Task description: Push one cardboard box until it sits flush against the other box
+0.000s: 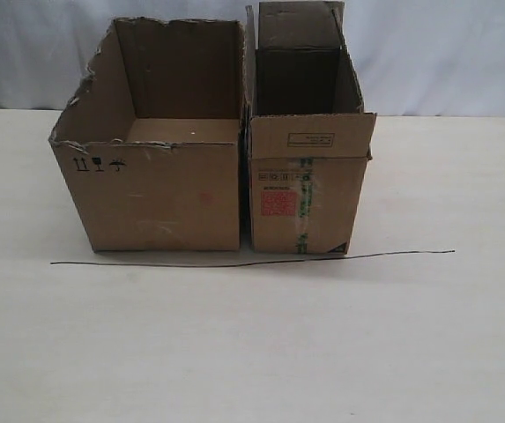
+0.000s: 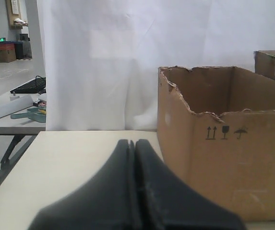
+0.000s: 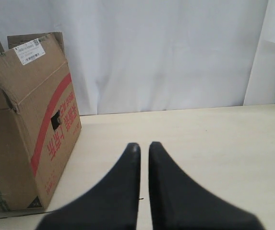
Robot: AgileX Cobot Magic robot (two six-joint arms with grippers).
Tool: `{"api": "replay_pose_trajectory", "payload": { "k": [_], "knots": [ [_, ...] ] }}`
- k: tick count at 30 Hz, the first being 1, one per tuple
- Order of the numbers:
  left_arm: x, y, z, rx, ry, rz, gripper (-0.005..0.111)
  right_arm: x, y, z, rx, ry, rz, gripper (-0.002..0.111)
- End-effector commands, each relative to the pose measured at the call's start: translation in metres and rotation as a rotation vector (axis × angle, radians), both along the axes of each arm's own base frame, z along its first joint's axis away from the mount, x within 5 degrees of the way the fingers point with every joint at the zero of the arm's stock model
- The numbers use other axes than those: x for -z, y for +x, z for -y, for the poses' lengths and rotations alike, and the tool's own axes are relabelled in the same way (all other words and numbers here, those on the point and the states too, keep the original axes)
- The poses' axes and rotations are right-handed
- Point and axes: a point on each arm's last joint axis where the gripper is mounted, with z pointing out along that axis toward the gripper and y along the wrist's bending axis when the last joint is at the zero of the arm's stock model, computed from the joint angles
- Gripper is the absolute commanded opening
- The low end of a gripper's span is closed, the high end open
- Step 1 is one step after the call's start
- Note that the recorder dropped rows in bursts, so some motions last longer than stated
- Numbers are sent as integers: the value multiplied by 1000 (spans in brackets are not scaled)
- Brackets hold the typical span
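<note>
The narrow cardboard box (image 1: 309, 194) with its red sticker and green tape stands right of the other box (image 1: 159, 194), the wider torn-rimmed one. Only a thin dark slit shows between their facing walls. Neither gripper appears in the exterior view. My left gripper (image 2: 133, 142) is shut and empty, low over the table, well away from the symbol-marked corner of the other box (image 2: 223, 158). My right gripper (image 3: 144, 145) has its jaws almost together with nothing between them. It stands apart from the red-striped side of the cardboard box (image 3: 27, 120).
A thin black line (image 1: 252, 261) runs along the table in front of both boxes. A white curtain (image 1: 446, 53) hangs behind the table. Beyond the table's left edge stands another desk with a keyboard (image 2: 28, 85).
</note>
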Motion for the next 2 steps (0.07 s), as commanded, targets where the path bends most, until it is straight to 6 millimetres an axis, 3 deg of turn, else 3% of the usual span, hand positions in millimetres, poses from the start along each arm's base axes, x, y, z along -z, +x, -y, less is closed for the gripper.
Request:
{"api": "replay_pose_trajectory", "payload": {
  "k": [1,2],
  "knots": [
    [0,0,0,-2,-1,12,0,2,0,0,6,-8,-3,5],
    [0,0,0,-1,-3,12,0,2,0,0,6,-8,-3,5]
  ]
}}
